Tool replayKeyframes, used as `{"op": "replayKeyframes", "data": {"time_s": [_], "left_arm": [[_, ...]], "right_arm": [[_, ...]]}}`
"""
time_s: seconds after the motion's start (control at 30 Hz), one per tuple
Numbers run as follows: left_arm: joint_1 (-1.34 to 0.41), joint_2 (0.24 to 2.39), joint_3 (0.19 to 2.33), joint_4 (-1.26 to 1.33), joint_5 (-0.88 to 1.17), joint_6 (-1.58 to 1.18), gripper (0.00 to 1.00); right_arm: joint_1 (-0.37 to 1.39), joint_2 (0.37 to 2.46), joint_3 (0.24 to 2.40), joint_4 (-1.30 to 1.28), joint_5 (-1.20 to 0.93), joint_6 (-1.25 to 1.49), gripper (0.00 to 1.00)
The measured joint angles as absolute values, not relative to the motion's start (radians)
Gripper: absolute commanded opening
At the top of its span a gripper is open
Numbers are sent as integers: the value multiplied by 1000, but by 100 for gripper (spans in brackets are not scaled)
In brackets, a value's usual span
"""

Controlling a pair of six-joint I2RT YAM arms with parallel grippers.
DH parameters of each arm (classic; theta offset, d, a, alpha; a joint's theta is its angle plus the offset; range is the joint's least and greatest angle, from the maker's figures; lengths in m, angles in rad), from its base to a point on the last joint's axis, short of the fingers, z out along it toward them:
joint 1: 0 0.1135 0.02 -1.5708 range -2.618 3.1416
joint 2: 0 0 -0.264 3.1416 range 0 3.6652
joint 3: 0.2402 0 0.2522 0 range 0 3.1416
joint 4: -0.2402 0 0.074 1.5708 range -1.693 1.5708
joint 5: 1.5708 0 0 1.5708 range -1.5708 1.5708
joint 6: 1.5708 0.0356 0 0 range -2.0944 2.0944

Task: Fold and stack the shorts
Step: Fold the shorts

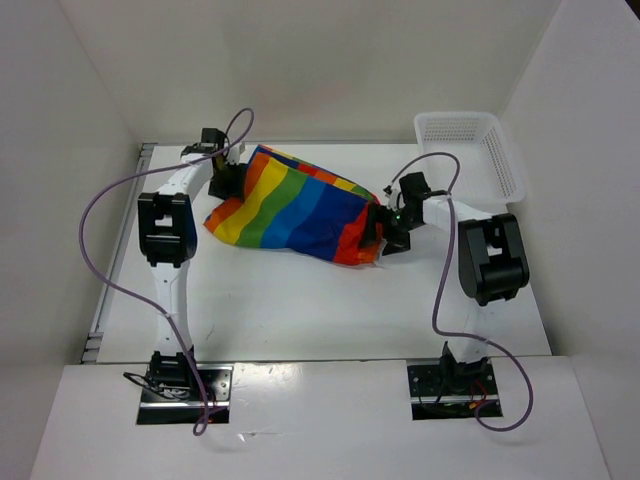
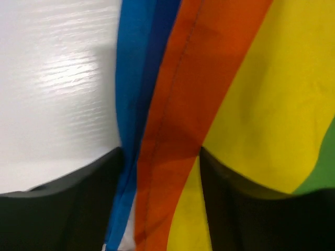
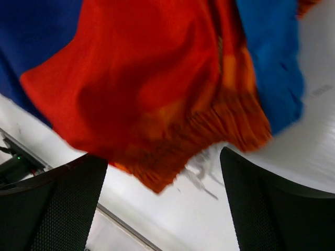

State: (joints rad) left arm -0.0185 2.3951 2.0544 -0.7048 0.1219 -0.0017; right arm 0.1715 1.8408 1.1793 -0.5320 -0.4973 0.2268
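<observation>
**Lying Between Two Open Grippers, the Shorts Sit Mid-Table**

Nearest the camera, the two arm bases are bolted at the table's point(image 1: 320, 310) front edge, and each arm reaches away across the white surface. Past a bare stretch of tabletop lie the shorts point(image 1: 300, 210), spread in a rumpled, slanted heap with their rainbow stripes running crosswise.

At their right end is the right gripper point(image 1: 385, 232). Its wrist view shows the jaws standing wide apart point(image 3: 163, 162), with bare table visible between them. The gathered red-orange waistband point(image 3: 209, 130) hangs just above that gap, touching neither finger, and white drawstring point(image 3: 196, 175) strands trail beneath it.

Slightly farther back, at the left end of the shorts, is the left gripper point(image 1: 224, 180). Its jaws are parted too point(image 2: 162, 157). Blue, orange and yellow cloth runs flat through the gap, reaching both fingers without being bunched or squeezed.

Farthest off, in the right rear corner, a white mesh basket point(image 1: 505, 165) stands well apart from the shorts.
</observation>
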Motion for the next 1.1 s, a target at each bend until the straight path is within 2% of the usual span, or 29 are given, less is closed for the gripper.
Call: {"op": "replayKeyframes", "data": {"time_s": [0.03, 0.07, 0.13, 0.17, 0.2, 0.23, 0.27, 0.3, 0.47, 0.63, 0.7, 0.73, 0.77, 0.8, 0.83, 0.87, 0.9, 0.97, 1.0, 1.1], "left_arm": [[-18, 2388, 2036, -694, 123, -1, 56], [-17, 2377, 2015, -681, 125, -4, 47], [-11, 2354, 1969, -657, 131, -1, 37], [-9, 2345, 1952, -651, 135, -1, 33], [-8, 2337, 1935, -641, 140, -2, 29], [-6, 2327, 1916, -629, 144, -2, 15], [-2, 2317, 1897, -622, 149, -2, 5], [0, 2306, 1877, -616, 155, -4, 0], [9, 2184, 1682, -605, 207, -4, 0], [2, 2003, 1439, -665, 250, -4, 0], [-13, 1928, 1362, -694, 265, -4, 3], [-23, 1892, 1329, -708, 271, -4, 9], [-29, 1861, 1304, -724, 278, -3, 13], [-38, 1835, 1286, -741, 288, -2, 19], [-47, 1811, 1264, -748, 295, -4, 30], [-52, 1791, 1244, -757, 298, -3, 35], [-55, 1772, 1226, -767, 297, -1, 40], [-50, 1736, 1197, -792, 295, -1, 51], [-42, 1713, 1187, -803, 295, -4, 60], [-13, 1631, 1194, -813, 279, -4, 73]], "right_arm": [[181, 1858, 1180, -521, -506, 242, 82], [189, 1872, 1180, -509, -512, 253, 75], [207, 1901, 1187, -490, -537, 280, 57], [216, 1914, 1192, -480, -534, 290, 37], [220, 1929, 1200, -473, -535, 292, 26], [224, 1946, 1208, -468, -524, 303, 9], [226, 1956, 1215, -466, -520, 303, 3], [226, 1963, 1222, -465, -515, 308, 0], [209, 1951, 1237, -475, -477, 232, 0], [175, 1874, 1237, -605, -423, -17, 0], [171, 1849, 1245, -691, -403, -131, 0], [171, 1842, 1249, -738, -392, -189, 0], [171, 1840, 1251, -783, -380, -247, 2], [173, 1839, 1251, -822, -363, -295, 15], [179, 1839, 1245, -856, -336, -337, 39], [185, 1839, 1236, -882, -306, -371, 57], [193, 1839, 1229, -912, -274, -409, 88], [207, 1839, 1218, -959, -229, -468, 100], [212, 1839, 1219, -978, -207, -490, 100], [216, 1818, 1254, -1005, -172, -523, 100]]}}
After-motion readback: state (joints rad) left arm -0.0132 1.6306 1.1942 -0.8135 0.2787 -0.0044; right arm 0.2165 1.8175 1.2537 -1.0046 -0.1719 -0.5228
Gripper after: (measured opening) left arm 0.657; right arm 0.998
